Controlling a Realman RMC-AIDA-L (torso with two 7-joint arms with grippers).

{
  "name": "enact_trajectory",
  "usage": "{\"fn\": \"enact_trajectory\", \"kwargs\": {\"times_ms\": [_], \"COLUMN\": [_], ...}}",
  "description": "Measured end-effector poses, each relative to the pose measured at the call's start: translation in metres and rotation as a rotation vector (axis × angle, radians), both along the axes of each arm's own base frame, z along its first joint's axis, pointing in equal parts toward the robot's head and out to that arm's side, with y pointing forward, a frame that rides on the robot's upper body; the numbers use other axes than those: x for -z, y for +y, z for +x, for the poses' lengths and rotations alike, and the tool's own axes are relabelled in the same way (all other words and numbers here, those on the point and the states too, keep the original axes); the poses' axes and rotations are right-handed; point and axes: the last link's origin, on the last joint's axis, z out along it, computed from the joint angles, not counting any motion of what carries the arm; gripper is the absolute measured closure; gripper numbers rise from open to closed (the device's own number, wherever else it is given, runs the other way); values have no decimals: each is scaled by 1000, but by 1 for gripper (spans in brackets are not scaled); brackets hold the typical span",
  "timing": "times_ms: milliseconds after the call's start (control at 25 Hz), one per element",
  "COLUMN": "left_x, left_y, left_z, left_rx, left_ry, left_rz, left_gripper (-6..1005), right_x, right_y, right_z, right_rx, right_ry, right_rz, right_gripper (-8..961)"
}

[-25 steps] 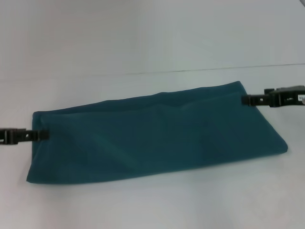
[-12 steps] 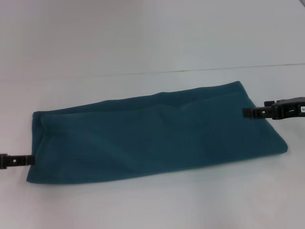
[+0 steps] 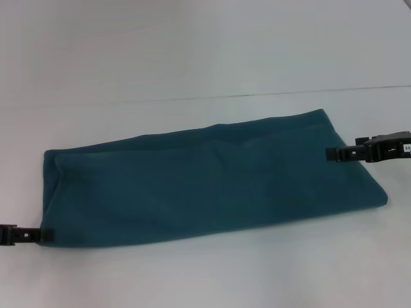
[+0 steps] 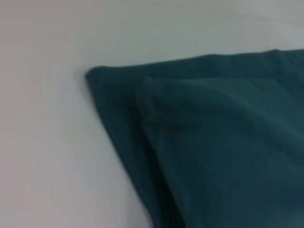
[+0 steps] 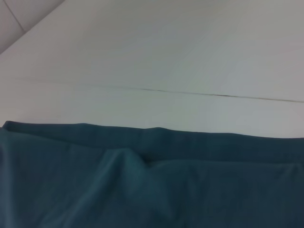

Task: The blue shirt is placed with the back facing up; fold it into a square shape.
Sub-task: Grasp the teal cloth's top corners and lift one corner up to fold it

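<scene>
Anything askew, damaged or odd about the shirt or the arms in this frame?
Nothing is damaged. The dark teal-blue knit shirt lies folded into a long band on the white table, but the band sits slanted, its right end farther from the robot, with a rumpled ridge along its far edge. The left tool and right tool sit at opposite ends.

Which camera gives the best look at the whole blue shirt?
The head view: it shows the entire folded blue shirt as a long band, with a hand at each end. The left wrist view shows only one layered corner; the right wrist view shows only a stretch of its far edge.
</scene>
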Motion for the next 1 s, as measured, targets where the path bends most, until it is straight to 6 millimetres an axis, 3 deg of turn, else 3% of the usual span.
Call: {"fn": "enact_trajectory", "kwargs": {"times_ms": [240,640,1000], "left_x": [5,12,19], "left_y": [-4,-4,2], "left_z": [4,4,2], "left_rx": [-8,-26,-33], "left_ry": [-31,-54,-50], "left_rz": [-49,-62,-42], "left_gripper": [109,108,108], "right_x": [8,31,39], "right_y": [-2,-23,-29], "right_z": [-8,-20,-17], "right_rx": [-52,-228,-255], "right_ry": [-15,-51,-44], "right_rz": [-58,-257,-303], "right_gripper": [28,28,29]}}
